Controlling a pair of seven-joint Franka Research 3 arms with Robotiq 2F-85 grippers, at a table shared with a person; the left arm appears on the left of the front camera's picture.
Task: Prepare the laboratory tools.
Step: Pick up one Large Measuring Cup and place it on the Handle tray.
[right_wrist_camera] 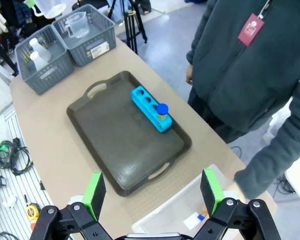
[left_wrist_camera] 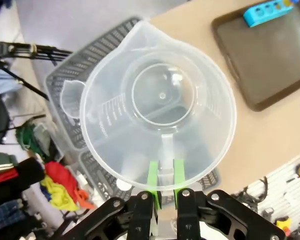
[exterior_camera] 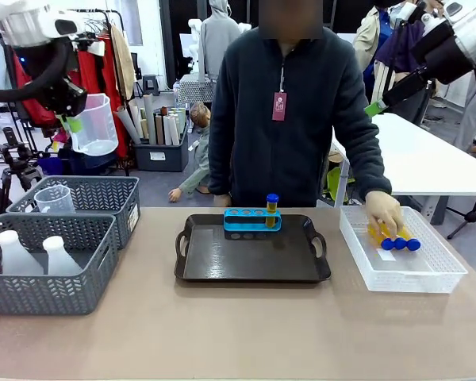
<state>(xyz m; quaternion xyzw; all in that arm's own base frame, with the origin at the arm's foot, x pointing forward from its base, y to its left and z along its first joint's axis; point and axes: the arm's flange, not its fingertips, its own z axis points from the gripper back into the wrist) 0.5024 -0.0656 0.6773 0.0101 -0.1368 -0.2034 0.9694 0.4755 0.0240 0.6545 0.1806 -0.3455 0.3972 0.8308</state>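
Beaker (left_wrist_camera: 160,100) hangs raised over the grey baskets (exterior_camera: 47,290) at the left end of the desk (exterior_camera: 238,333), my left hand (left_wrist_camera: 162,180) clamped on its handle. My right hand (right_wrist_camera: 152,192) gapes wide, holding nothing, high over the right end.

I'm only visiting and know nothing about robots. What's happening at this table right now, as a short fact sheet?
Left arm's fingers: shut on the handle of a clear beaker, held up over the grey baskets
Right arm's fingers: open, holding nothing, high over the table
Tray: blue rack with one blue-capped tube standing in it
Person's hand: in the white basket, on three more tubes
In those baskets: two flasks in one, a second beaker in the other
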